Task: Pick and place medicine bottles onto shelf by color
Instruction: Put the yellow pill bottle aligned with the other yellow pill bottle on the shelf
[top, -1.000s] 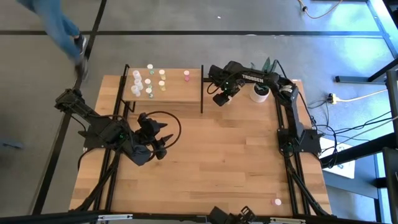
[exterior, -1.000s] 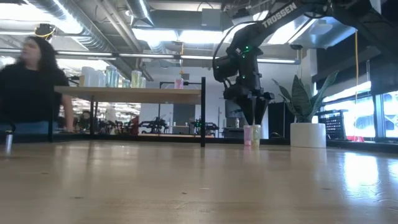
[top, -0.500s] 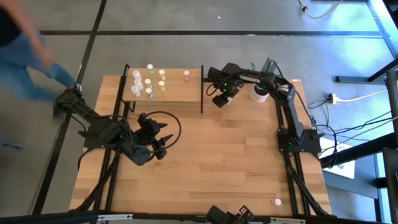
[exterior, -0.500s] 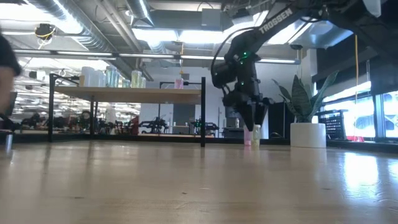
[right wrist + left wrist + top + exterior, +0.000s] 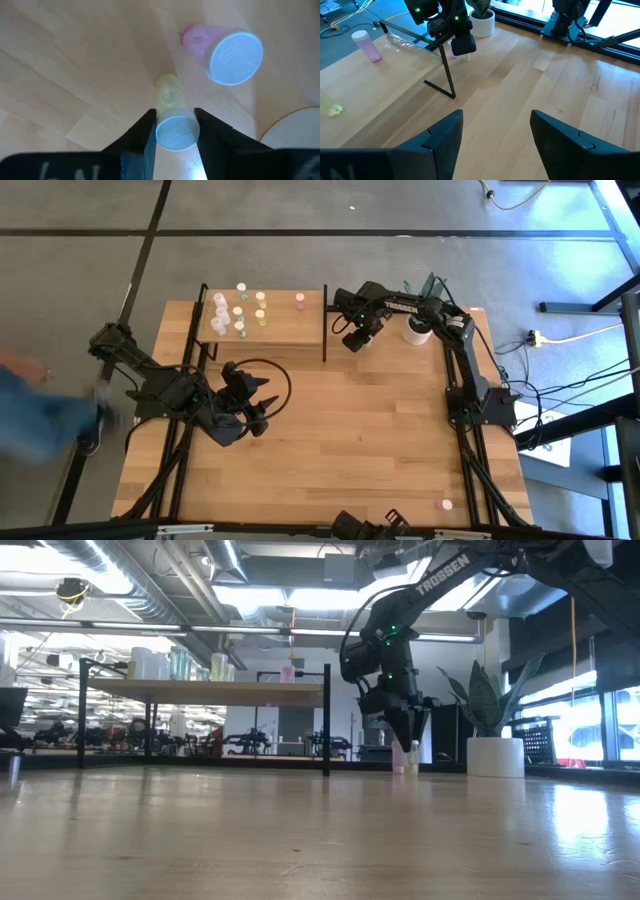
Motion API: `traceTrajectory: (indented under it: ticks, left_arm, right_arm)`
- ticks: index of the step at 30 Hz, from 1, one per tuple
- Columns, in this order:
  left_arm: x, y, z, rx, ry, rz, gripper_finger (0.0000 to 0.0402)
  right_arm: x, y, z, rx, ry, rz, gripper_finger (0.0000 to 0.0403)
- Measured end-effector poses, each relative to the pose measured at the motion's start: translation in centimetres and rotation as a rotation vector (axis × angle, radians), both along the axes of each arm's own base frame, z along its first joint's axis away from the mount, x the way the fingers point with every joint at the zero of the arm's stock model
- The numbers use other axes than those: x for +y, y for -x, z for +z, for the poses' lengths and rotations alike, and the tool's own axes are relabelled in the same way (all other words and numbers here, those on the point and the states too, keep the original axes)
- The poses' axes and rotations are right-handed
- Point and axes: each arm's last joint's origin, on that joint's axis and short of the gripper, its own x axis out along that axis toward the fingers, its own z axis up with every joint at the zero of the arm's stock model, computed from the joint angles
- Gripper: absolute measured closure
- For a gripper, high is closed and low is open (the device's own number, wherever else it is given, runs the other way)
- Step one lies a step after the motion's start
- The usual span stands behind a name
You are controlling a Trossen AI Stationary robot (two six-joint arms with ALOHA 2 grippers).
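Right gripper (image 5: 175, 131) is seen lowered to the tabletop just beside the shelf's (image 5: 290, 328) right-hand black post, close to the white plant pot (image 5: 418, 331). In the right wrist view its two fingers (image 5: 142, 137) are set narrow against either side of a yellow-tinted bottle (image 5: 174, 120) with a whitish cap, both pads touching it; the bottle is seen standing upright on the wood. A pink-tinted bottle (image 5: 225, 50) is noted just beside it, apart from the fingers and not touched. In the low view the same gripper (image 5: 408, 740) is seen pointing straight down, with the two bottles (image 5: 405, 758) at its tips, standing on the table (image 5: 300, 840).

Left gripper (image 5: 492, 135) is held high over the middle-left of the table, well apart from the shelf; its fingers (image 5: 445, 140) are part open with bare wood between them, and nothing is held.

On the shelf, a cluster of small bottles (image 5: 240, 310) is noted toward its left and middle, whitish, greenish and yellowish tops among them, exact colours not all told. One pink bottle (image 5: 299, 301) is seen alone near the shelf's right end; it also shows in the left wrist view (image 5: 366, 45). One further pink bottle (image 5: 446, 505) is noted at the near right edge of the table, well apart from both grippers.

A blurred person (image 5: 40, 420) is seen on the floor left of the table.
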Motion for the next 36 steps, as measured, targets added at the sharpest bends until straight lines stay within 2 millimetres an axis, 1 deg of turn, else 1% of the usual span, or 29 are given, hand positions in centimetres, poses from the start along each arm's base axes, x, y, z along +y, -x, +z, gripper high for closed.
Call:
traceTrajectory:
  ticks: [4,6,9,12,18,23,27,31,36]
  left_arm:
    - [0.0,0.0,0.0,0.000,0.000,0.000,0.0176]
    - [0.0,0.0,0.0,0.001,0.000,0.000,0.0176]
    - [0.0,0.0,0.0,0.000,-0.001,0.000,0.0176]
    - [0.0,0.0,0.0,0.003,-0.004,-0.002,0.0176]
    - [0.0,0.0,0.0,0.007,-0.008,-0.004,0.0176]
    - [0.0,0.0,0.0,0.007,-0.008,-0.004,0.0176]
    - [0.0,0.0,0.0,0.007,-0.007,-0.004,0.0176]
    - [0.0,0.0,0.0,0.007,-0.007,-0.005,0.0176]
    - [-0.1,0.0,-0.1,0.018,0.008,-0.019,0.0176]
  right_arm:
    - [0.1,0.1,0.0,0.014,-0.009,0.030,0.0290]
    - [0.4,0.2,0.0,0.037,-0.027,0.054,0.0290]
    - [1.2,0.2,0.1,0.079,-0.053,0.075,0.0290]
    - [2.7,0.1,0.3,0.134,-0.091,0.129,0.0289]
    - [6.5,-1.1,0.4,0.194,-0.124,0.259,0.0289]
    - [10.6,-2.1,0.7,0.249,-0.144,0.364,0.0286]
    - [13.8,-3.1,0.9,0.230,-0.180,0.441,0.0285]
    - [16.6,-4.2,2.0,0.182,-0.179,0.505,0.0284]
    - [19.8,-5.6,4.8,0.090,-0.139,0.594,0.0283]
